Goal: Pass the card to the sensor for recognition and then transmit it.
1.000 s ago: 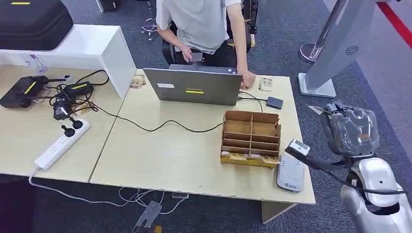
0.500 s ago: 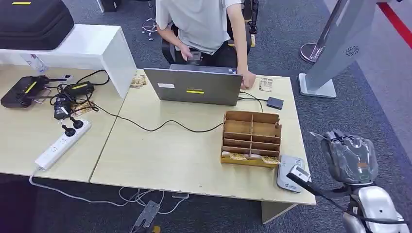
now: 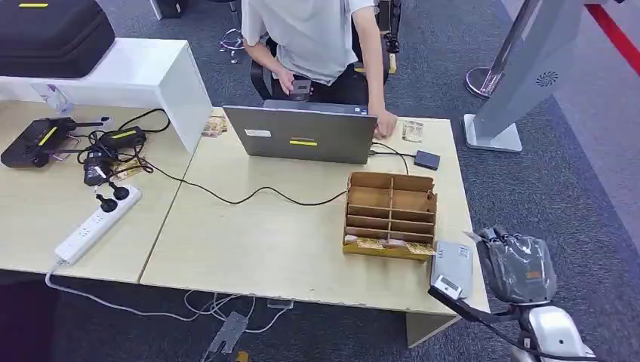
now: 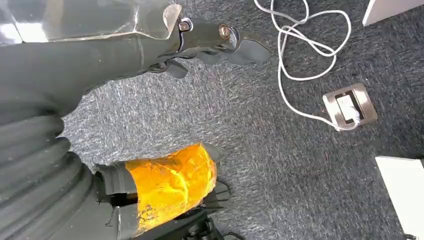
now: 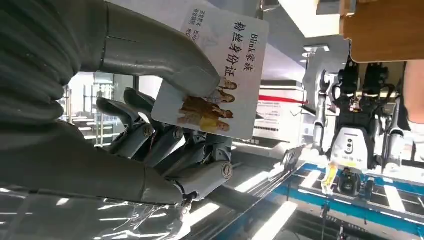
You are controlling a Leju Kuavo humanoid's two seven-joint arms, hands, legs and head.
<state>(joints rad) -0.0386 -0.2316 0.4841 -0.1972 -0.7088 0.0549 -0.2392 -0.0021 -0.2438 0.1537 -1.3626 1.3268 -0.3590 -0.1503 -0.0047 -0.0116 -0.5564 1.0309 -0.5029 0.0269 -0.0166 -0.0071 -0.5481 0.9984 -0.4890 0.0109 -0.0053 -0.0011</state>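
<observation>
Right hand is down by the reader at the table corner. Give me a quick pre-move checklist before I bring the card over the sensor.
1. Card held: ok, the right hand pinches it between thumb and fingers.
2. Card over the sensor: not ok, the hand sits beside it, off the table edge.
3. Sensor top free: ok, nothing lies on it.
4. Wooden organizer clearance: cannot tell; it stands right next to the sensor.
5. Left hand: ok, hanging over the carpet, holding nothing.
6. Person: ok, seated behind the laptop, far side of the table.
</observation>
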